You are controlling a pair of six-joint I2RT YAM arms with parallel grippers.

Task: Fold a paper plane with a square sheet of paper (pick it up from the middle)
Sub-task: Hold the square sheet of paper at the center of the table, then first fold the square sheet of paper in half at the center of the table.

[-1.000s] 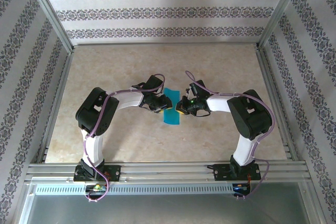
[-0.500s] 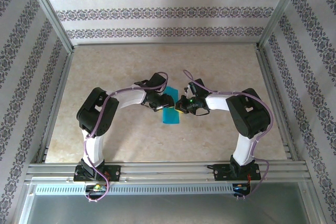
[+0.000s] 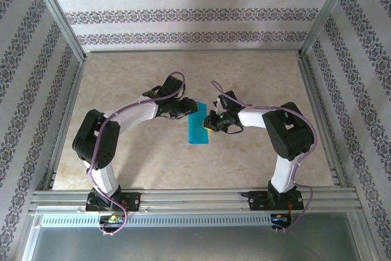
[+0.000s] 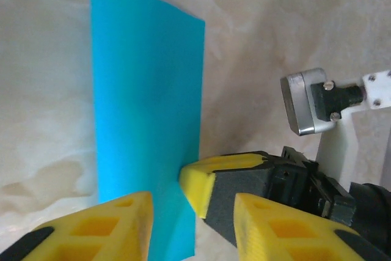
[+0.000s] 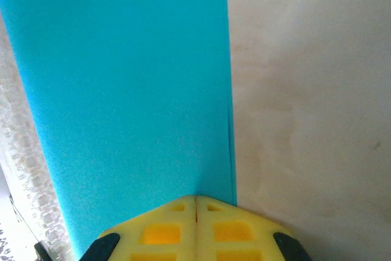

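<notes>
The square sheet of paper (image 3: 198, 130) lies on the table folded in half, a long teal-blue rectangle (image 4: 146, 108) with two layers showing along one long edge (image 5: 122, 90). My right gripper (image 3: 209, 127) is shut, its joined yellow tips (image 5: 195, 205) resting on the paper close to that doubled edge. My left gripper (image 3: 193, 110) is at the paper's far end with its jaws apart (image 4: 192, 212), raised clear of the paper. No paper plane shape shows, just the folded rectangle.
The beige table (image 3: 256, 77) is bounded by aluminium rails (image 3: 195, 197) at the near edge and patterned walls (image 3: 195, 16) on three sides. The right arm's wrist camera housing (image 4: 305, 102) stands close to my left fingers.
The left arm has stretched out, its elbow swinging left, and its gripper has shifted toward the paper's far end, uncovering more of the paper. The right gripper has stayed shut on the same spot.
</notes>
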